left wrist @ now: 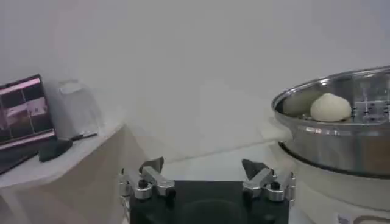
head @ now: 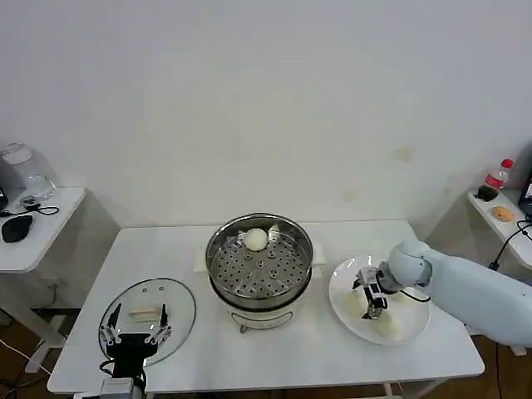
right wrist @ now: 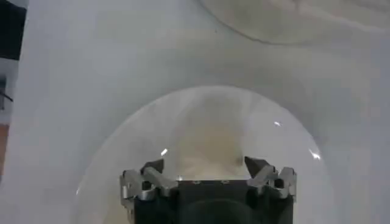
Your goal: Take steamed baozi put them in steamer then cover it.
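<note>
The steamer (head: 259, 268), a shiny steel pot with a perforated tray, stands mid-table with one baozi (head: 255, 239) at its far side. That steamer (left wrist: 341, 137) and baozi (left wrist: 331, 107) also appear in the left wrist view. My right gripper (head: 371, 301) is down over the white plate (head: 341, 283), open. In the right wrist view a cream baozi (right wrist: 207, 143) lies between the spread fingers of the gripper (right wrist: 205, 165). Another pale baozi (head: 389, 326) lies on the plate's near side. My left gripper (head: 133, 337) hangs open over the glass lid (head: 179, 307).
The lid's pale handle (head: 140, 313) lies just beyond my left gripper (left wrist: 202, 165). A side table (head: 33, 241) with a mouse and jar stands to the left. Another small table with a bottle (head: 499, 174) is at the right.
</note>
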Controlling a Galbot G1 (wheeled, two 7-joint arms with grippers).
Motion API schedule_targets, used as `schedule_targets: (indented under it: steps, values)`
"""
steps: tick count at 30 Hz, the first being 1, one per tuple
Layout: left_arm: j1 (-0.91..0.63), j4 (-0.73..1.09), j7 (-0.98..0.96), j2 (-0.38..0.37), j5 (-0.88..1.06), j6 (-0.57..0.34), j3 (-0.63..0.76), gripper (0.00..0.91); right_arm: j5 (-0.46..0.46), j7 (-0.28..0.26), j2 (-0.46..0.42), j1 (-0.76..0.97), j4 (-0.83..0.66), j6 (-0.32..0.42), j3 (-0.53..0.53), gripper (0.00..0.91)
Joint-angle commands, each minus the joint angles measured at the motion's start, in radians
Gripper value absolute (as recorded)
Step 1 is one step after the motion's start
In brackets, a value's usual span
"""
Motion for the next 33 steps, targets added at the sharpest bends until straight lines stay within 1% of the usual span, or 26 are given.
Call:
schedule_targets:
  steps: [1,6,7,11,12,16,21,23,27,31,32,33]
  values:
    - [0.0,0.002,0.0,-0.001,-0.001,0.0,-0.001,0.907,-0.008,0.001,0.024,-0.012,-0.018,-0.004,0.009,0.665]
    - [0.001,0.0,-0.001,-0.003,0.0,-0.001,0.001,0.907,-0.007,-0.005,0.013,-0.009,-0.016,-0.005,0.011,0.675]
    - [0.002,-0.001,0.0,-0.003,0.0,-0.001,0.001,0.907,-0.005,-0.01,0.007,-0.004,-0.011,-0.004,0.012,0.665]
    - [0.002,-0.003,-0.001,0.0,0.0,0.0,0.0,0.907,0.019,-0.03,-0.02,0.049,0.023,-0.005,0.006,0.675]
    - [0.002,-0.003,-0.001,0.0,0.0,0.0,0.0,0.907,0.028,-0.046,-0.035,0.082,0.038,-0.005,0.004,0.675]
    - [-0.003,-0.004,0.0,0.001,-0.002,0.001,0.0,0.907,0.072,-0.08,-0.075,0.205,0.079,-0.004,0.004,0.675]
    - [-0.017,0.0,-0.001,-0.003,-0.003,0.001,0.005,0.907,0.114,-0.114,-0.088,0.356,0.089,-0.004,-0.001,0.685]
    - [-0.019,-0.003,0.0,-0.002,-0.003,0.001,0.009,0.907,0.127,-0.123,-0.079,0.404,0.089,-0.001,-0.007,0.685]
    - [-0.02,-0.006,0.0,0.002,-0.003,0.002,0.011,0.907,0.198,-0.124,-0.027,0.517,0.099,-0.015,-0.026,0.695]
    - [-0.027,-0.012,0.001,0.008,-0.008,0.005,0.0,0.907,0.256,-0.102,0.065,0.594,0.114,-0.057,-0.065,0.695]
    - [-0.033,-0.013,0.001,0.01,-0.016,0.008,-0.008,0.907,0.284,-0.087,0.11,0.611,0.115,-0.075,-0.086,0.695]
    - [-0.037,-0.013,0.001,0.01,-0.019,0.01,-0.014,0.907,0.288,-0.083,0.115,0.613,0.115,-0.08,-0.089,0.695]
